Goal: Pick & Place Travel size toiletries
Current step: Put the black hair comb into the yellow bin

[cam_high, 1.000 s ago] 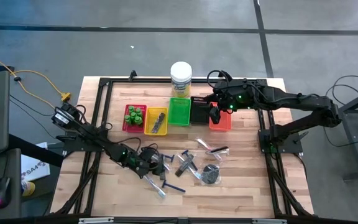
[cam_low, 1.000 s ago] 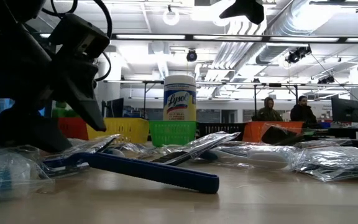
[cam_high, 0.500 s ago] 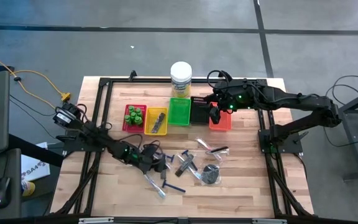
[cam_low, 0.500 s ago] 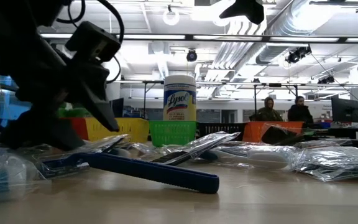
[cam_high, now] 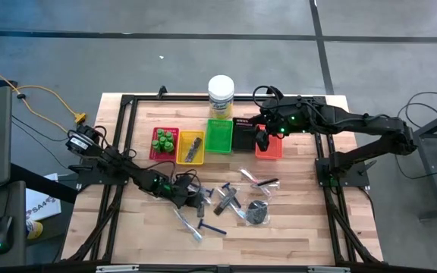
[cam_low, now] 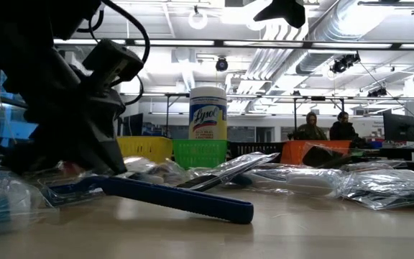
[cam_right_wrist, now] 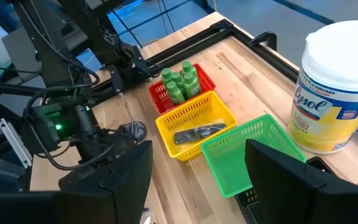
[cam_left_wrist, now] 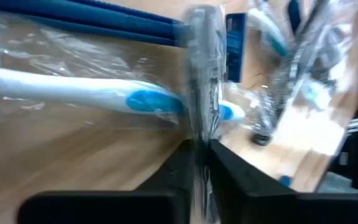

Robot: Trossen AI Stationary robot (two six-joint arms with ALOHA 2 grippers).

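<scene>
Bare worktop (cam_high: 294, 227) lies open right of the scattered toiletries (cam_high: 237, 199). The tray row (cam_high: 203, 142) and wipes jar (cam_high: 221, 96) block the far edge; gaps between packets look narrow.

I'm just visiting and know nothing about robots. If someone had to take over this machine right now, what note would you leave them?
Left end effector: down in the loose pile, shut on what looks like a thin clear-sleeved stick.
Right end effector: open, empty, hanging over the orange end of the tray row.
Done: small green round pots sit in the red plastic tray; grey flat pieces sit in the yellow plastic tray.
Left: dark-blue razors, a dark shiny round bundle and more sleeved items lie loose on the wooden table. The green plastic tray looks empty.
</scene>
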